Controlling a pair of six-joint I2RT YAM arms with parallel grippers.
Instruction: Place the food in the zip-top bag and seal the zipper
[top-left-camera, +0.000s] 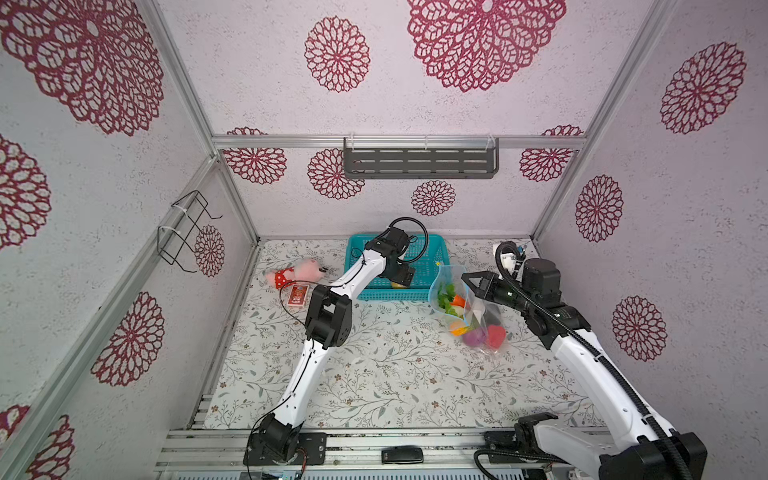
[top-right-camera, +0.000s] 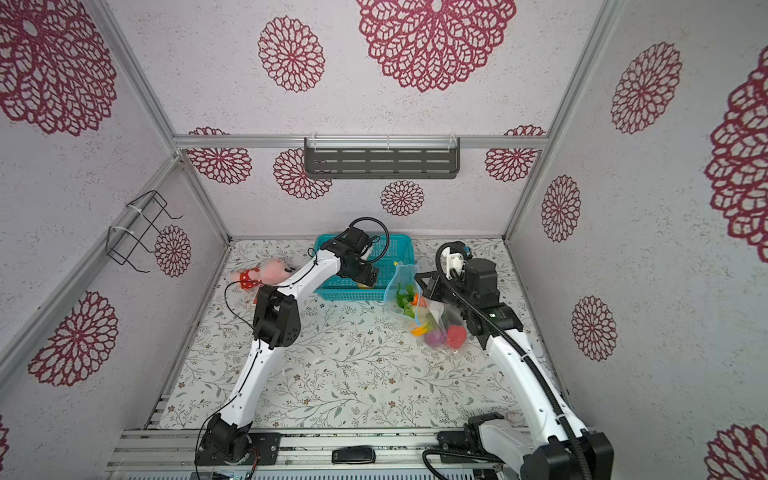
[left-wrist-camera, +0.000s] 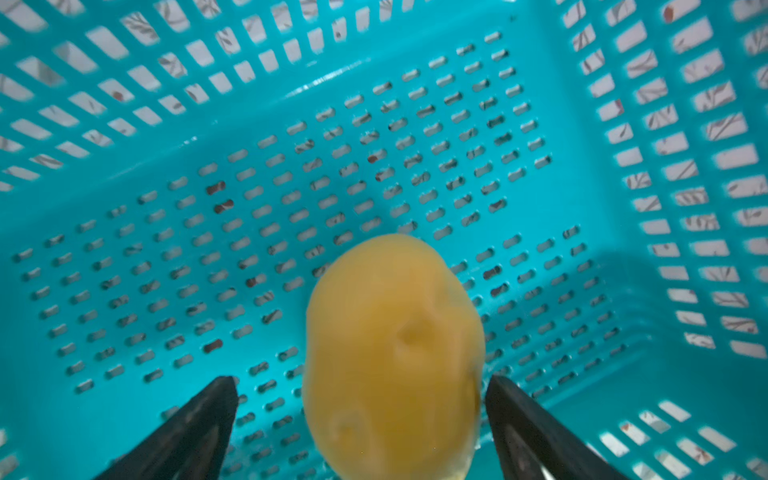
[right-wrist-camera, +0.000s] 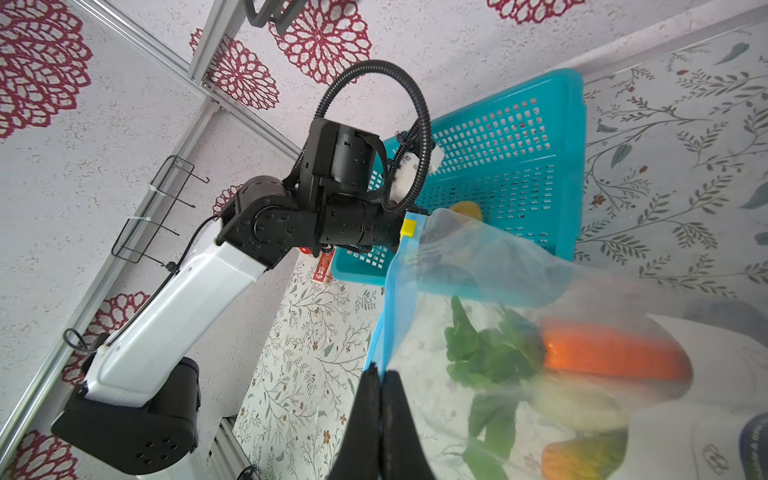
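Yellow potato (left-wrist-camera: 395, 353) in basket (left-wrist-camera: 582, 104), bag (right-wrist-camera: 478, 257) held
Left gripper (left-wrist-camera: 360, 379) stands wide astride the potato on the basket floor; right gripper (right-wrist-camera: 380, 374) is clamped on the clear bag's blue strip (right-wrist-camera: 395, 299).

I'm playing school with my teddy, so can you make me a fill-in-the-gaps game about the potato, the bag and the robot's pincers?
1. The potato in the basket is coloured ____.
2. The left pincer sits around the potato with its jaws ____.
3. The right pincer pinches the bag by its ____ edge.

Missing words: yellow, open, blue.
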